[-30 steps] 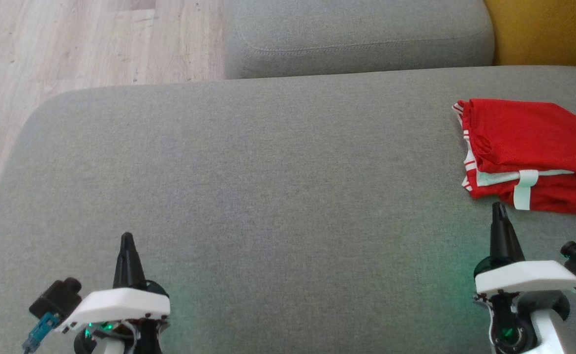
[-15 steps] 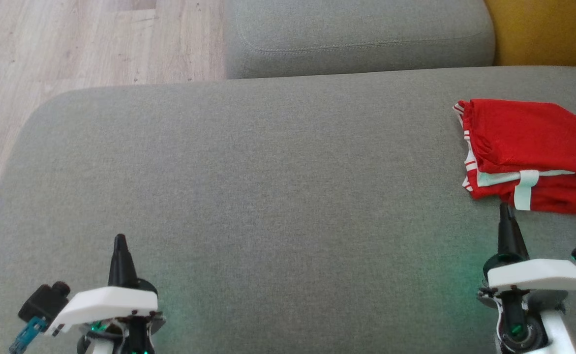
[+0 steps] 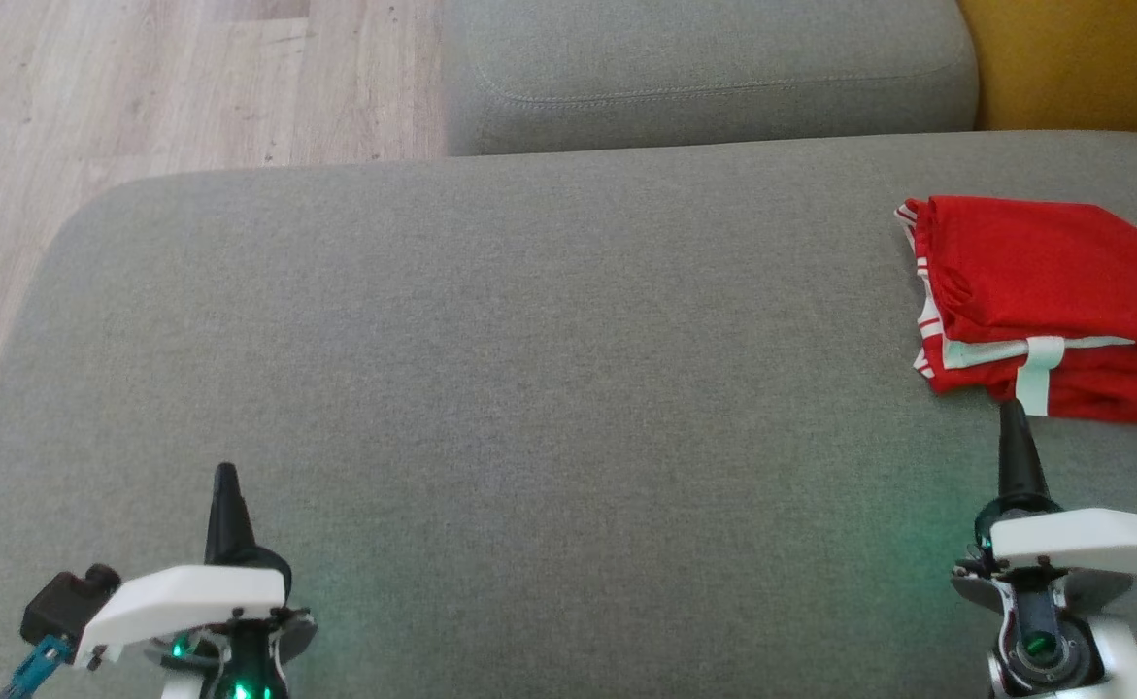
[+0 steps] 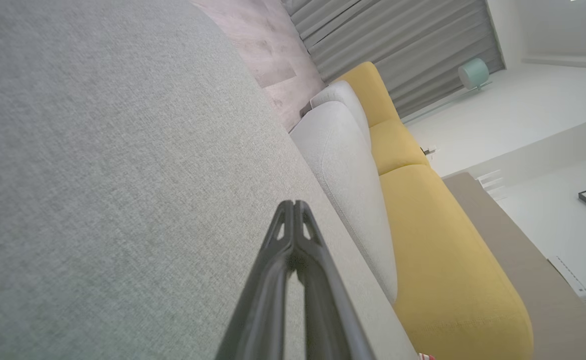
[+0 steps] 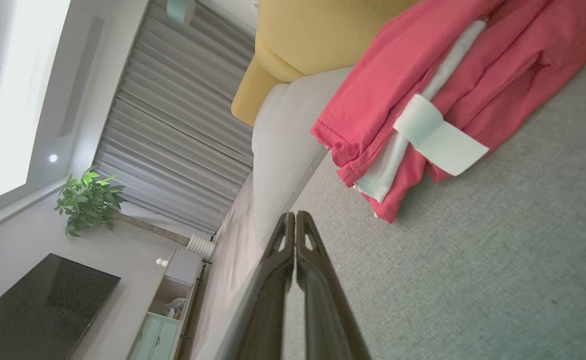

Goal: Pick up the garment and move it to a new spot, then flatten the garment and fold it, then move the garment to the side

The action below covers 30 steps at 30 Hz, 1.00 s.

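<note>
Head view: the red garment with white trim lies as a folded bundle at the far right of the grey sofa seat, partly cut by the picture's edge.
Status of left tool: closed on nothing, low over the near left of the seat, well apart from the garment.
Status of right tool: closed and empty, its tip just short of the garment's near edge, by the white strip.
Right wrist view: fingers pressed together; the stacked layers of the garment lie ahead, with a strip of bare cushion between.
Done, as judged: flattening, folding and setting aside all look complete.
Left to do, as judged: little or nothing; perhaps only drawing the arms clear.
Change from a second ago: the left tool sits further left and lower in the head view, the right tool further right with its tip nearer the white strip; the garment lies unchanged.
</note>
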### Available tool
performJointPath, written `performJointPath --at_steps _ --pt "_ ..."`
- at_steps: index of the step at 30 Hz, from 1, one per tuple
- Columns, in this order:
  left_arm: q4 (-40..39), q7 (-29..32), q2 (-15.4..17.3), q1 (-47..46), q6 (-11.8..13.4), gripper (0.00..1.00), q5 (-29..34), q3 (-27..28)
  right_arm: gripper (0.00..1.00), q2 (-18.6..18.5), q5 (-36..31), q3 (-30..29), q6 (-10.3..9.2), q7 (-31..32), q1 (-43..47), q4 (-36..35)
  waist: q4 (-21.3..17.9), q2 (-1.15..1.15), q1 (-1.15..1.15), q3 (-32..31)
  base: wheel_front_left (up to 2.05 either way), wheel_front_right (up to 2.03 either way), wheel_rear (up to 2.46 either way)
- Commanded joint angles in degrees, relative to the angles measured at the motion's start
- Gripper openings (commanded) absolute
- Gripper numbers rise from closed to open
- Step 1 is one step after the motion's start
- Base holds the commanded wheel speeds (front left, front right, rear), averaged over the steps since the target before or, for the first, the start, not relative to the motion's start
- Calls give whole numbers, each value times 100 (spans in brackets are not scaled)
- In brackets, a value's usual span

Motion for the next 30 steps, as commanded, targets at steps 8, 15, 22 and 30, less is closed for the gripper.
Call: performJointPath --at_steps 8,15,22,30 --pt "-244 162 35 -190 -93 0 -519 277 0 -18 618 4 -3 157 -168 -271 5 0 0 0 0 0 0" --pt "-280 278 38 -183 -144 0 -899 367 0 -18 1062 -43 -3 273 -160 -313 9 0 0 -1 0 0 0" --pt "-317 394 40 -176 -195 0 -1280 458 0 -19 1507 -90 -3 389 -152 -356 13 0 0 -1 0 0 0" --pt "-352 509 43 -170 -245 0 -1659 548 0 -20 1950 -136 -4 505 -144 -398 18 0 0 -1 0 0 0"
